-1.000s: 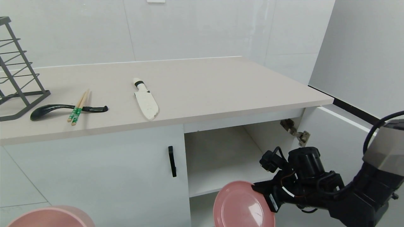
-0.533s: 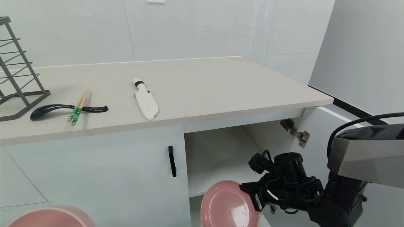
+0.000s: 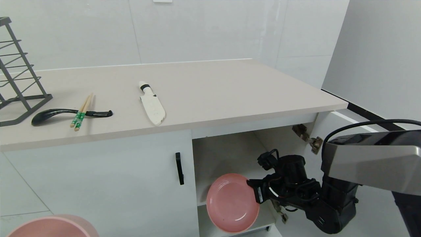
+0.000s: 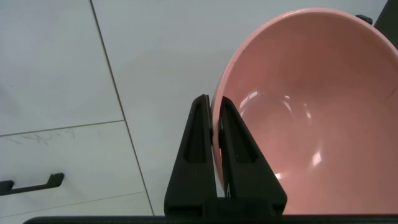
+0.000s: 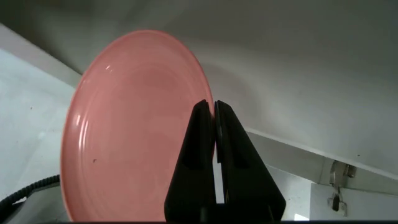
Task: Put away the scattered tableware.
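Note:
My right gripper point(image 3: 252, 191) is shut on the rim of a pink plate point(image 3: 230, 203), held upright at the mouth of the open cabinet point(image 3: 227, 164) under the counter. In the right wrist view the pink plate point(image 5: 134, 124) is pinched between the fingers point(image 5: 214, 140). My left gripper point(image 4: 214, 134) is shut on the rim of a pink bowl point(image 4: 311, 112); the pink bowl point(image 3: 52, 226) shows low at the left in the head view. On the counter lie a white knife point(image 3: 152, 104), a pair of chopsticks point(image 3: 81, 112) and a black spoon point(image 3: 62, 114).
A dark wire rack point(image 3: 16, 72) stands at the counter's far left. The closed cabinet door with a black handle point(image 3: 179, 168) is left of the open compartment. The opened door with its hinge point(image 3: 309, 138) is on the right. A shelf point(image 3: 230, 187) spans the cabinet interior.
My right arm has moved left and forward, carrying the pink plate from in front of the cabinet opening into its mouth. The left arm and bowl have kept still.

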Robot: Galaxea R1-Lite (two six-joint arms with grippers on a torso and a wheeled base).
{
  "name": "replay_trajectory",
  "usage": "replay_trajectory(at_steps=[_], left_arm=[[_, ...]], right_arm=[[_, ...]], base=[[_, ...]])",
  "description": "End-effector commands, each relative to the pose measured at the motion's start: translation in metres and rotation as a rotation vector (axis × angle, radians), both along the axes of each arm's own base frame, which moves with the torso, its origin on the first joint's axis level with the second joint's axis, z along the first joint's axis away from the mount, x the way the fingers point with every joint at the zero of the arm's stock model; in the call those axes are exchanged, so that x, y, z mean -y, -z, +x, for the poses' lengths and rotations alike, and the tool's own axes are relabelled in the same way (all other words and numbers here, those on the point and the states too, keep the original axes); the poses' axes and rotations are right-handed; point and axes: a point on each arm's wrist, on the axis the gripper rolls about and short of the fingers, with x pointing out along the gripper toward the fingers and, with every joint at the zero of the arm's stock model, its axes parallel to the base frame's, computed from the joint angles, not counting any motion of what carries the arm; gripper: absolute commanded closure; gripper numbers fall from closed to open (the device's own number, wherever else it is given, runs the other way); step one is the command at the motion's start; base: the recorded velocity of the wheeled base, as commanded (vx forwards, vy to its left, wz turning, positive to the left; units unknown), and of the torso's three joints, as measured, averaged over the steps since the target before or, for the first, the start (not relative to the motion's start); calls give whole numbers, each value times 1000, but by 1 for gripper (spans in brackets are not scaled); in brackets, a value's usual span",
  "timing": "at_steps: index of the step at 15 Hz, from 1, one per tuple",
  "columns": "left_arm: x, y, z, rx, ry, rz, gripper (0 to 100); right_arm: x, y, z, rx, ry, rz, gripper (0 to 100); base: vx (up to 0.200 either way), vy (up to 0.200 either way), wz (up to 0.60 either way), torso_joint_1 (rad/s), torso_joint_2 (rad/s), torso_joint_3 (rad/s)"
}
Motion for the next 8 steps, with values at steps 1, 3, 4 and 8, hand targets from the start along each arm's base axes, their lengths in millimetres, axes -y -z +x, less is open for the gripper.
replay_trajectory(at_steps=[1, 3, 4, 8], left_arm=[[0, 0, 0, 1, 0, 0, 100], [0, 0, 0, 1, 0, 0, 100], [0, 0, 0, 1, 0, 0, 100], [0, 0, 0, 1, 0, 0, 100]], right_arm=[[5, 9, 15, 3, 38, 9, 100], [5, 5, 33, 36, 79, 56, 100], [5, 7, 39, 36, 90, 70, 100], [2, 15, 58, 58, 105, 83, 100]], base=[[0, 0, 0, 0, 0, 0], [0, 0, 0, 0, 0, 0], [0, 0, 0, 0, 0, 0], [0, 0, 0, 0, 0, 0]])
